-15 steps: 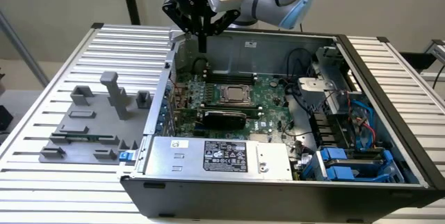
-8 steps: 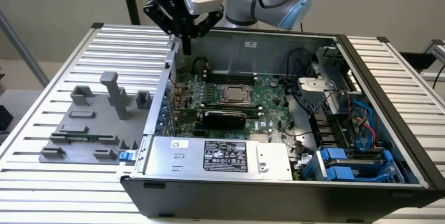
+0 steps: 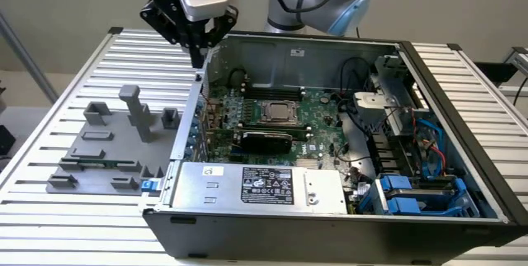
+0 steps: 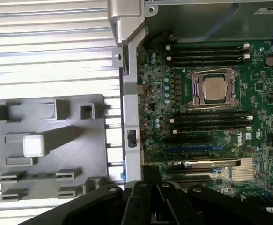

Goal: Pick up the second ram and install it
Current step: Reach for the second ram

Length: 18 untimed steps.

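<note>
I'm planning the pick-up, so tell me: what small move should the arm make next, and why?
Likely a shift toward the exterior view's left and down, over the gray fixture. The gripper hangs just above the case wall, while the second ram sits in the fixture's holders, well apart from it.

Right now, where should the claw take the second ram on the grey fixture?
Grip the second ram at its exposed mid-span, coming straight down, pinching its flat faces. It appears to stand on edge in the grey fixture, ends tucked in brackets.
</note>
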Available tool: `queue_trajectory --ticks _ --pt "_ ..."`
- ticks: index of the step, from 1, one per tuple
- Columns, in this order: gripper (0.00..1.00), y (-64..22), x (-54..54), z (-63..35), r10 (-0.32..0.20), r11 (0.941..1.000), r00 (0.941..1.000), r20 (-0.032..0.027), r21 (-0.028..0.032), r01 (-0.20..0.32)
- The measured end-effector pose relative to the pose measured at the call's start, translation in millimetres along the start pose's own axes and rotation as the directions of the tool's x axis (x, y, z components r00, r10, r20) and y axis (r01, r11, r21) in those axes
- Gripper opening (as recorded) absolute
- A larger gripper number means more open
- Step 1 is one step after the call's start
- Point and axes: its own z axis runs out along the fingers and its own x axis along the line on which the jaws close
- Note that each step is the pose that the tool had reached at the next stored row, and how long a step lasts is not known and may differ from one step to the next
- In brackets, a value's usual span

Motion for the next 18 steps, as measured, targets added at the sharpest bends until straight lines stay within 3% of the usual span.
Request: queue_trajectory --ticks 18 --pt "0.11 -25.7 80.4 0.4 0.0 1.0 1.0 0.0 0.0 0.0"
